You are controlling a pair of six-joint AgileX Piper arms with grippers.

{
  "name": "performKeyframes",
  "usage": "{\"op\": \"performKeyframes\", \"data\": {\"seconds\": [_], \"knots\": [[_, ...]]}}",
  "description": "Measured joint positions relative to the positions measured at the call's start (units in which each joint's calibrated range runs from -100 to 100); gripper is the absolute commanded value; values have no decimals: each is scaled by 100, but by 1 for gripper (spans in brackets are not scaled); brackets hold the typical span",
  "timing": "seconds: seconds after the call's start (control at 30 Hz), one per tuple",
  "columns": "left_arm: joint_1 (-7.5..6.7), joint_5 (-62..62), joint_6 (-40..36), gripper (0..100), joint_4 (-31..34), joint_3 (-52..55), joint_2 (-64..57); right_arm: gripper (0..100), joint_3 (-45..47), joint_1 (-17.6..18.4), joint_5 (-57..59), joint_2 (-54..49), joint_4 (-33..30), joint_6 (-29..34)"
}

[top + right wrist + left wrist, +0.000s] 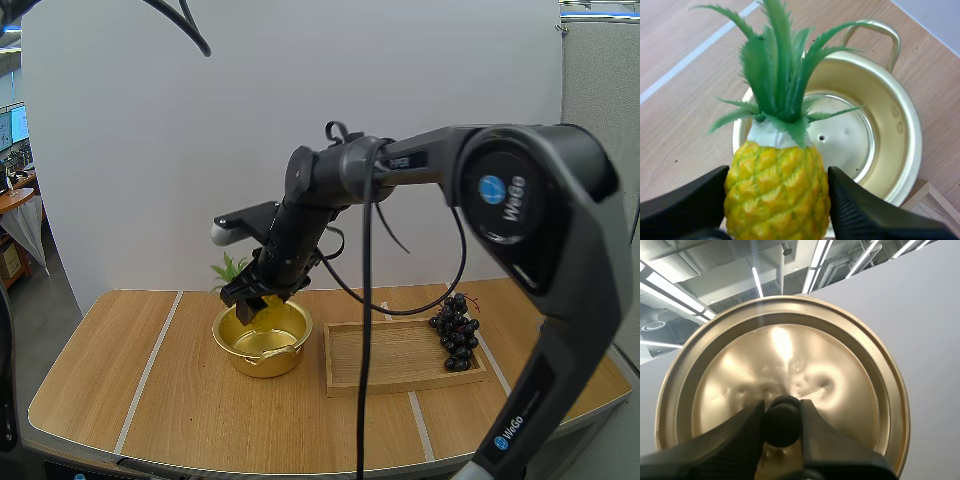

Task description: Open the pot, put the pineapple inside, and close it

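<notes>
My right gripper (258, 298) pinches the pineapple (776, 192) over the open pot (265, 360), left of centre in the high view; my left gripper (782, 411) clamps the lid (790, 352) by its knob (782, 426)

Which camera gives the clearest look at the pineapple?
The right wrist view: the pineapple is pinched close up by the right gripper, over the open pot. The high view catches just its leaves and part of its yellow body around that gripper. The left wrist view faces the lid instead.
</notes>
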Motion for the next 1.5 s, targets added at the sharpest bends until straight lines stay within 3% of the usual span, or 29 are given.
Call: {"op": "performKeyframes", "data": {"seconds": [0.6,1.0,1.03,1.1,1.27,1.5], "knots": [[0,0,0,0,0,0,0,0,-11,0,-556,855,-810,259],[0,0,0,0,12,0,0,0,-27,3,-750,1229,-855,333],[0,0,0,0,12,0,0,4,-41,3,-750,1247,-855,333],[0,0,0,0,12,0,0,25,-56,9,-750,1273,-855,333],[0,0,0,0,12,0,0,100,-70,17,-750,1273,-855,341],[0,0,-9,0,12,0,0,100,-81,17,-750,1273,-903,412]]}}
